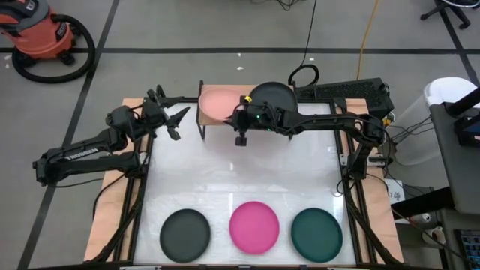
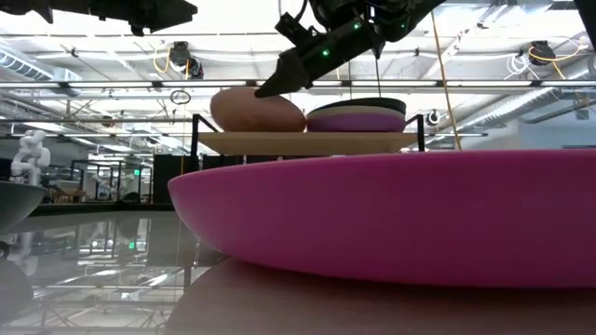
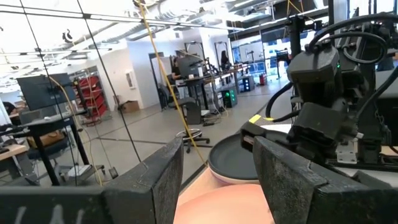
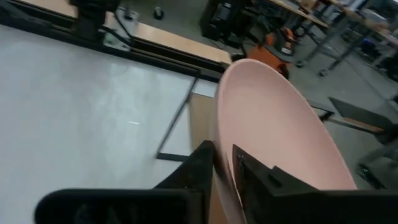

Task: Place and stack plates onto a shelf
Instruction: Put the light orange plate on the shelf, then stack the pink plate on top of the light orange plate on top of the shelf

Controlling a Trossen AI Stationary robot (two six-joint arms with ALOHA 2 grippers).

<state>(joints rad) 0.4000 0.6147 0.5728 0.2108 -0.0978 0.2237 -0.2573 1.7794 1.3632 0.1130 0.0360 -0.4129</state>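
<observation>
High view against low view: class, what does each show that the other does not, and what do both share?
Only the high view shows the dark grey plate and teal plate beside the hot pink plate.

Only the low view shows a purple plate low in the stack.

Both show the shelf, and the right gripper shut on the salmon-pink plate.

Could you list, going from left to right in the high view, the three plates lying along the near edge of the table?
dark grey plate → hot pink plate → dark teal plate
</observation>
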